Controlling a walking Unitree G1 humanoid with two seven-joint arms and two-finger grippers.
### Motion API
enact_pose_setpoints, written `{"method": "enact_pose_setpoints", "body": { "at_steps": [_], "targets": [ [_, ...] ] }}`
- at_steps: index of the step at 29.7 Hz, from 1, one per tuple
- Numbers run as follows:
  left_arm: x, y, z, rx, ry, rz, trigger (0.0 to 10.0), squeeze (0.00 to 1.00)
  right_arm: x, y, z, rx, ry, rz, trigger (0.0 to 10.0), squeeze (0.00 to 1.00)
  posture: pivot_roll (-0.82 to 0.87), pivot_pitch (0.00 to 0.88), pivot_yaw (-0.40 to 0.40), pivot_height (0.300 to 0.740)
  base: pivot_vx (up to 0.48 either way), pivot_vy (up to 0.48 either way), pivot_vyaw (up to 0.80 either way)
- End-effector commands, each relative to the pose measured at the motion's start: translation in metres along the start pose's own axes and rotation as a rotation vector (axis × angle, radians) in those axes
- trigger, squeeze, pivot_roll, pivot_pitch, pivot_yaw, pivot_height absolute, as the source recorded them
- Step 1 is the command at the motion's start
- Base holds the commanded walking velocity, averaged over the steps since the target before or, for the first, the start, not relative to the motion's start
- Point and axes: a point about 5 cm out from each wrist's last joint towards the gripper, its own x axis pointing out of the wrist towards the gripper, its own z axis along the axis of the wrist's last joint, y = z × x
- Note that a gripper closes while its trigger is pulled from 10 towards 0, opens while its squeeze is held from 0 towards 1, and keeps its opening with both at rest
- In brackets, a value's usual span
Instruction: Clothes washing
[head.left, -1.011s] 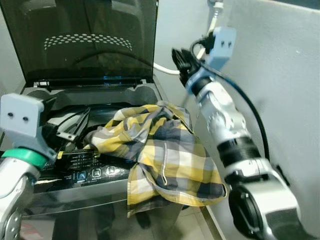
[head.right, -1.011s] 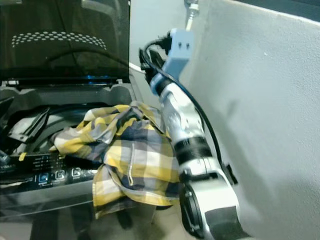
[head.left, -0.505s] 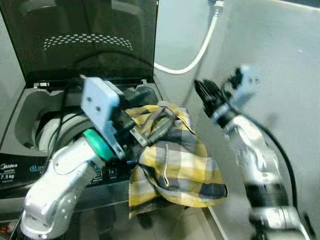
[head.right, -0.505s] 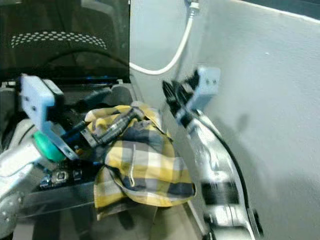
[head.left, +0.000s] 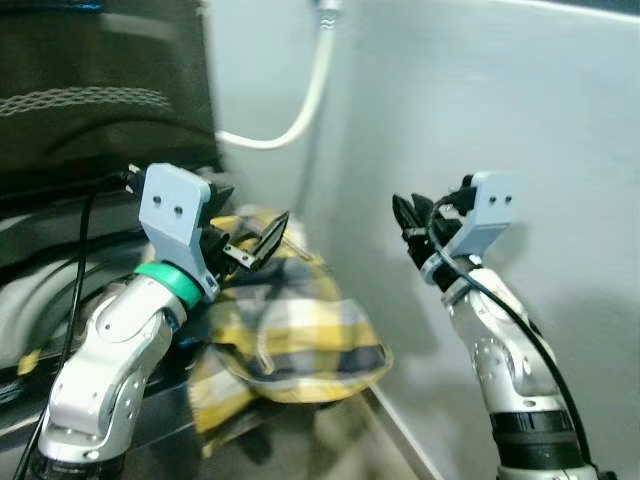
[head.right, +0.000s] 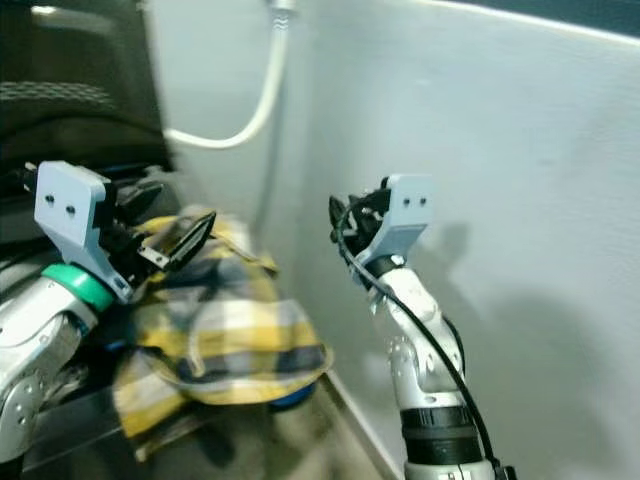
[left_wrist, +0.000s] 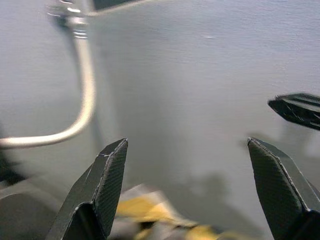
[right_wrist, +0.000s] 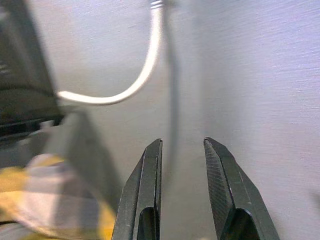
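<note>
A yellow, white and dark plaid shirt (head.left: 290, 340) lies draped over the front right corner of the top-loading washer (head.left: 40, 290) and hangs down its side. My left gripper (head.left: 258, 243) is lifted just above the shirt's upper folds, open, with nothing between its fingers (left_wrist: 107, 185). My right gripper (head.left: 408, 222) is raised to the right of the shirt, close to the grey wall (head.left: 520, 100). It is open by a narrow gap and holds nothing. The shirt also appears as a blurred yellow patch (right_wrist: 45, 200) in the right wrist view.
The washer's dark lid (head.left: 100, 90) stands open at the left. A white hose (head.left: 290, 120) curves down the wall behind the machine. The wall runs close along the washer's right side, leaving a narrow strip of floor (head.left: 330, 450).
The camera has swung to the right. My left gripper has lifted off the shirt and stayed wide open. My right arm has dropped lower, away from the washer. The shirt stays draped on the corner.
</note>
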Motion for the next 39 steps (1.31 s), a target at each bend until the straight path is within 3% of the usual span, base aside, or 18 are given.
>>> {"method": "enact_pose_setpoints", "body": {
  "at_steps": [1, 8, 9, 15, 21, 30, 35, 39],
  "targets": [
    [0.0, -0.004, 0.001, 0.005, -0.017, -0.019, 10.0, 0.0, -0.001, 0.001, -0.002, -0.002, 0.006, -0.003, 10.0, 0.0, 0.09, 0.0, 0.015, 0.74, 0.0, 0.0, -0.8],
    [0.001, -0.022, 0.011, -0.051, -0.108, -0.142, 10.0, 0.0, -0.003, -0.001, 0.005, -0.013, -0.004, -0.012, 10.0, 0.0, 0.08, 0.0, 0.011, 0.74, 0.0, 0.0, -0.8],
    [0.001, -0.03, 0.015, -0.093, -0.133, -0.212, 10.0, 0.0, -0.004, -0.003, 0.008, -0.007, -0.016, -0.009, 10.0, 0.0, 0.08, 0.0, 0.017, 0.74, 0.0, 0.0, -0.8],
    [0.002, -0.036, 0.013, -0.117, -0.124, -0.268, 10.0, 0.0, -0.005, -0.006, 0.011, -0.012, -0.022, -0.01, 10.0, 0.0, 0.08, 0.0, 0.019, 0.74, 0.0, 0.0, -0.8],
    [0.015, -0.046, -0.013, -0.137, -0.021, -0.246, 10.0, 0.0, -0.015, -0.018, 0.008, -0.042, 0.009, -0.025, 10.0, 0.0, 0.08, 0.0, 0.018, 0.74, 0.0, 0.0, -0.8],
    [0.016, -0.065, -0.01, -0.185, -0.049, -0.368, 10.0, 0.0, -0.021, -0.026, 0.005, -0.056, 0.038, -0.048, 10.0, 0.0, 0.07, 0.0, 0.024, 0.74, 0.0, 0.0, -0.8],
    [0.019, -0.061, -0.015, -0.179, -0.02, -0.3, 10.0, 0.0, -0.021, -0.028, 0.006, -0.06, 0.039, -0.053, 10.0, 0.0, 0.07, 0.003, 0.022, 0.74, 0.0, 0.0, -0.8],
    [0.018, -0.046, -0.021, -0.165, 0.01, -0.185, 10.0, 0.0, -0.021, -0.029, 0.006, -0.06, 0.046, -0.051, 10.0, 0.0, 0.07, 0.004, 0.017, 0.74, 0.0, 0.0, -0.8]
  ]
}}
